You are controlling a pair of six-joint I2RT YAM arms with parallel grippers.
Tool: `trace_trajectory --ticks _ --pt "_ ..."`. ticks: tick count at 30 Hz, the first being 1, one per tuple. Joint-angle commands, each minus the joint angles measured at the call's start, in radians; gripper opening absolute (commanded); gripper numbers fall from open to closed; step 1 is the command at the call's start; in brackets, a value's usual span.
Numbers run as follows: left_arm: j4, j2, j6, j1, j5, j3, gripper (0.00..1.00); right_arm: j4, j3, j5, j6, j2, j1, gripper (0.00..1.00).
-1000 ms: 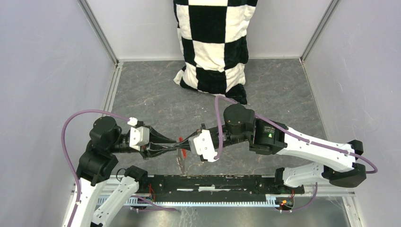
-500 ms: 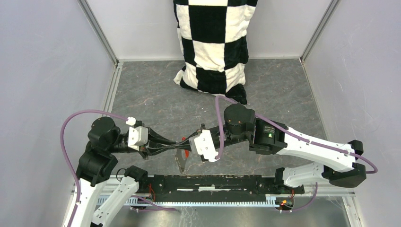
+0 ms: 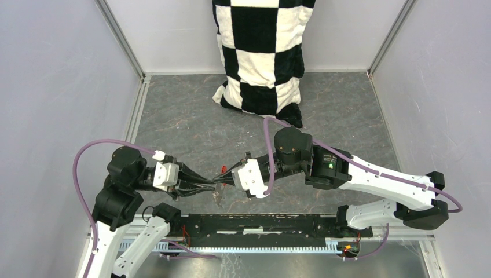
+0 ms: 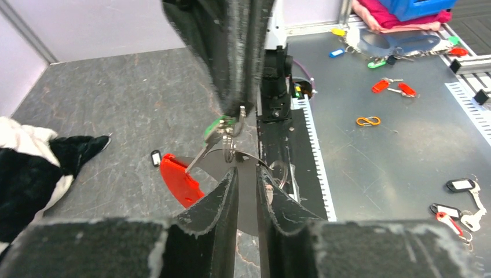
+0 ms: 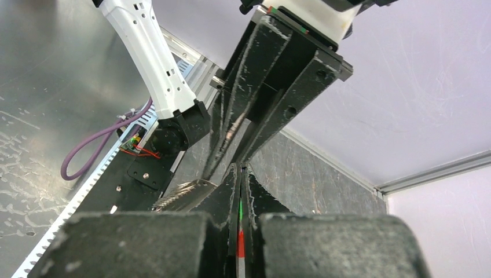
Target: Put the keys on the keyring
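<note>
My two grippers meet tip to tip over the front middle of the table. My left gripper [image 3: 213, 186] [image 4: 246, 172] is slightly open at the keyring's flat grey metal disc [image 4: 248, 191]. A thin silvery ring [image 4: 230, 147] and the red tag [image 4: 178, 180] hang by the disc. My right gripper [image 3: 227, 178] [image 5: 240, 169] is shut. The green key [image 4: 220, 124] sits at its fingertips, and a green and red sliver shows between its pads. The key with the black tag [image 4: 155, 157] lies on the table beyond the red tag.
A black-and-white checkered cloth [image 3: 260, 52] hangs at the back and reaches the table. A black rail [image 3: 260, 223] runs along the near edge. Beyond it a metal sheet [image 4: 405, 133] holds several spare tagged keys. Grey walls close in left and right.
My left arm has drawn back a little towards the near edge. The hanging disc shifted slightly. The right arm has barely moved.
</note>
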Motion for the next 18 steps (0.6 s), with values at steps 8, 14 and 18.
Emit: trace_trajectory --ticks 8,14,18 --pt "-0.103 0.006 0.168 -0.001 0.025 0.032 0.25 0.059 0.024 -0.039 0.020 0.000 -0.007 0.00" --pt "-0.080 -0.004 0.132 -0.001 -0.009 0.021 0.37 0.055 0.021 -0.056 0.021 -0.007 -0.008 0.00" --pt "-0.070 0.007 0.129 -0.002 0.025 0.029 0.53 0.053 0.021 -0.067 0.024 -0.005 -0.007 0.00"
